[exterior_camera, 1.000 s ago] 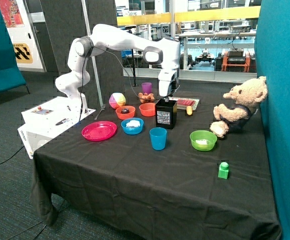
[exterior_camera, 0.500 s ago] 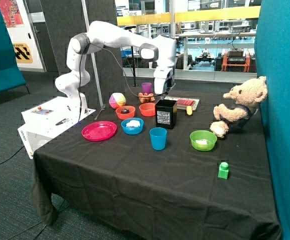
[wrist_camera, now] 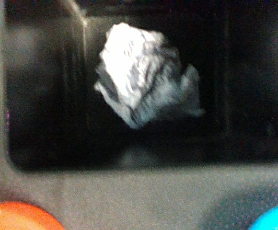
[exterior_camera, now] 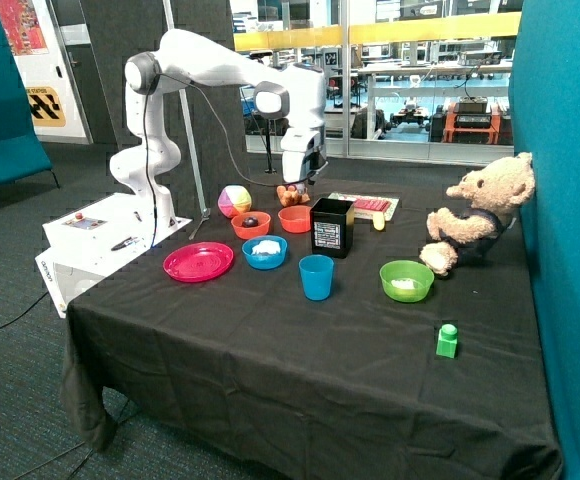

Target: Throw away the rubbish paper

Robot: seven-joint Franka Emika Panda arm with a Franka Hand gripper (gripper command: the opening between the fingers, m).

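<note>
Fingers: the arm's fingers point(exterior_camera: 300, 183) hang above the desk point(exterior_camera: 300, 370), up and to the far side of the black bin point(exterior_camera: 332, 227), over the orange bowls. Whether they stand apart or closed cannot be told; neither view shows them clearly, and nothing is seen held in them.
Paper in bin: the wrist view looks straight down into the black bin point(wrist_camera: 129, 91), where one crumpled white paper wad point(wrist_camera: 141, 74) lies on its dark floor.
Paper left out: beside the bin, the blue bowl point(exterior_camera: 265, 252) holds a white wad point(exterior_camera: 266, 246); further from it, toward the teddy bear point(exterior_camera: 480, 212), the green bowl point(exterior_camera: 407, 280) holds another point(exterior_camera: 404, 285). By my reading one piece is binned and two are not.
Risk, bowl: a small wad sits low in a light plastic bowl, so a descent a little off centre could catch the rim and tip or shove the bowl.
Risk, cup: the blue cup point(exterior_camera: 317, 276) stands just in front of the bin, between the two bowls; a low sweep could knock it over.
Risk, drop: the bin mouth is narrow, so a release off to one side could land the paper on the desk.
Writing: the bin's front carries a white label point(exterior_camera: 326, 235); its text is too small to read.
</note>
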